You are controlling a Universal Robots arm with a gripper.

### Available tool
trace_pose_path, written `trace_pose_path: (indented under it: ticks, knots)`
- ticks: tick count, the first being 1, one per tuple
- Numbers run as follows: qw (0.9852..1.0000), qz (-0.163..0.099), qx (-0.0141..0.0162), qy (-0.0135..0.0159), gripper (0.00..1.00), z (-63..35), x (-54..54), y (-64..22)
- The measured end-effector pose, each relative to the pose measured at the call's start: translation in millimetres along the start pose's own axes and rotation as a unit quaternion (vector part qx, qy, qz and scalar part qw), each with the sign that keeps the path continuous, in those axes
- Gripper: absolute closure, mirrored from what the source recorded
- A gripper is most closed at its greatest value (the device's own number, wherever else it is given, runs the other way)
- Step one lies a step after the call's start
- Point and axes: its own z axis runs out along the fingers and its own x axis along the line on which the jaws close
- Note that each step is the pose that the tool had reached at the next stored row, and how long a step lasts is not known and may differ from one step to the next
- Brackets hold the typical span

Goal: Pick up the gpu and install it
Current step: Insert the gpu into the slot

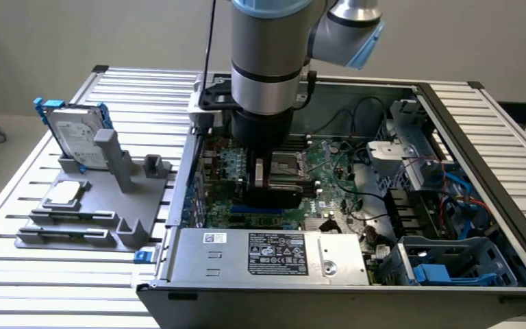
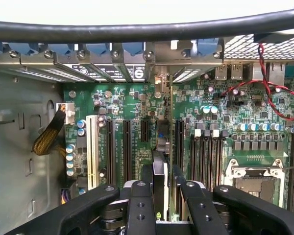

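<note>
Pinching one gpu point(image 2: 160, 188) on edge between two fingers point(image 2: 139, 205) of one gripper point(image 2: 161, 171), jaws partway shut on it, just above one green motherboard point(image 2: 210, 127).

This looks like a robotics lab or test cell rather than a home or office, though little of the room shows. An industrial robot arm point(image 1: 268, 55) hangs over a tabletop point(image 1: 25, 274) of ribbed aluminium profiles. On it lies an opened computer case point(image 1: 336, 301) with its motherboard point(image 2: 137, 107) bare. Beside the case, a grey fixture point(image 1: 90, 212) holds a hard drive point(image 1: 73, 133) upright. The wall point(image 1: 62, 41) behind is plain.
</note>
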Motion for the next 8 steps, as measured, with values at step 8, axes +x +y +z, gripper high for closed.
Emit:
trace_pose_path:
  ticks: [8]
  knots:
    - [1.0000,-0.001,-0.0004,-0.0001,0.73,2.3,0.3,-0.2]
